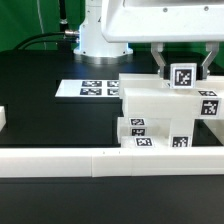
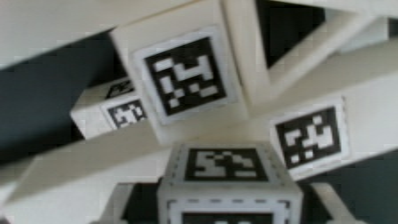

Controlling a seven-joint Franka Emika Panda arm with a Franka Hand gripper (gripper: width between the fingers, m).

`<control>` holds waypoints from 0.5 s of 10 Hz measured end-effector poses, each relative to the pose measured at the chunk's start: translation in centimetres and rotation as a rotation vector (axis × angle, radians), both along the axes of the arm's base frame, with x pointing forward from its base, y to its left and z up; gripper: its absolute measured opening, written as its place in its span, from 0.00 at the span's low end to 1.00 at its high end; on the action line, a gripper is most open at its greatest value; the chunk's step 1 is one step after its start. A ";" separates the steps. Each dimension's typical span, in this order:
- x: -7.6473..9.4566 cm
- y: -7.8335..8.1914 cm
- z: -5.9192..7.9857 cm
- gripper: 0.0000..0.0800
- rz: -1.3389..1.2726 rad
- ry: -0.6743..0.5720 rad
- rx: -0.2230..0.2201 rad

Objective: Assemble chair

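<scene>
A single two-finger gripper (image 1: 183, 72) hung on the exterior view's right, its two dark fingers (image 1: 161, 64) partly closed. They pressed against opposite sides of one small white plastic block with a black-and-white square tag (image 1: 183, 78), which it appeared to hold. The block sat at the top of the chair, a cluster of chunky white plastic pieces (image 1: 155, 103) stacked on the black surface (image 1: 40, 115). One broad slab lay directly beneath the block and shorter pieces stood below that. Seven square tags were visible across the cluster in this view. The wrist view showed six tagged faces (image 2: 187, 80) close up, among slanting white bars; the fingers could not be made out there. One thin flat white marker board (image 1: 95, 88) lay behind the cluster, near the arm's white base (image 1: 100, 35). One long low white border wall (image 1: 80, 160) ran across the front.
</scene>
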State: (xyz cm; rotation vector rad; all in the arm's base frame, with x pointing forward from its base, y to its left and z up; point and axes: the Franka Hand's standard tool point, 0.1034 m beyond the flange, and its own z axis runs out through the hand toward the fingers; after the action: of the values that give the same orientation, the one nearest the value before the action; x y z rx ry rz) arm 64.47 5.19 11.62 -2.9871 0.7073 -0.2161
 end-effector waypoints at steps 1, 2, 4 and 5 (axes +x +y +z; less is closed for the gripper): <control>0.0 0.1 -0.1 0.35 -0.109 -0.012 0.015; -0.1 0.3 -0.5 0.35 -0.196 -0.010 0.026; -0.2 0.4 -0.6 0.34 -0.333 -0.002 0.058; -0.2 0.6 -0.6 0.34 -0.439 0.002 0.085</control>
State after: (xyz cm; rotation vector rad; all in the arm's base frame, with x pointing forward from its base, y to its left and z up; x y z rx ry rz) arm 64.30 5.80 10.98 -2.7143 1.3288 -0.1960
